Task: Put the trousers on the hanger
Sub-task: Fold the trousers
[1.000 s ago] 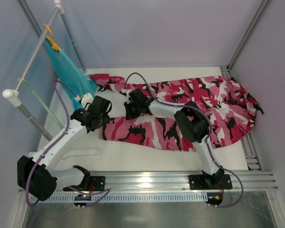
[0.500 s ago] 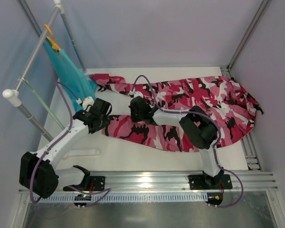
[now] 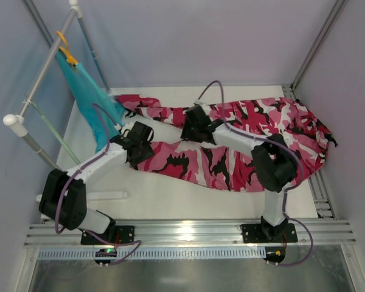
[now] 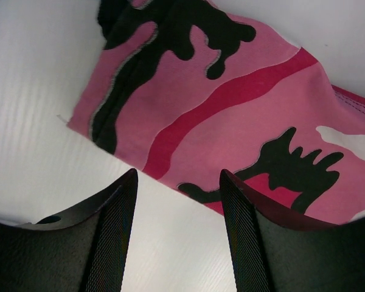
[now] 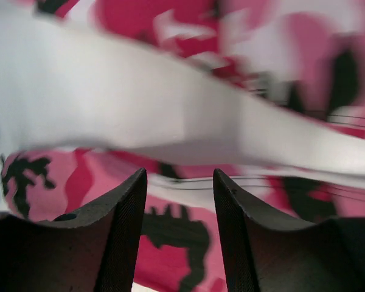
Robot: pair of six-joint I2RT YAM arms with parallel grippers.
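Two hangers show at the white tube rack (image 3: 33,91) on the far left. One is an orange hanger (image 3: 66,53) carrying a teal garment (image 3: 91,97). The other, nearer to us, is the mint-green hanger (image 3: 53,132), of which we see only a thin pale rod slanting down below the rail. It carries nothing and is well apart from the trousers (image 3: 231,164).

Just right of the teal garment's lower edge, the left gripper (image 3: 145,149) hangs low over the table (image 3: 164,201), at the left end of the near trouser leg. In its wrist view we see its two dark fingers (image 4: 112,225) spread apart with nothing between them. The hem of the leg lies flat on the white surface beyond the fingertips.

Further right and a little farther back, the right gripper (image 3: 193,125) is above the place where the two legs run side by side. Its wrist view is blurred, yet the fingers (image 5: 125,225) plainly stand apart and clasp nothing. Pink camouflage cloth and a pale band lie beneath them, and we cannot tell what the band is.

The trousers lie spread on the table with both legs running left. The far leg ends close to the teal garment and the near leg ends by the left gripper. The waist and seat spread wide on the right side of the table, reaching its right edge.
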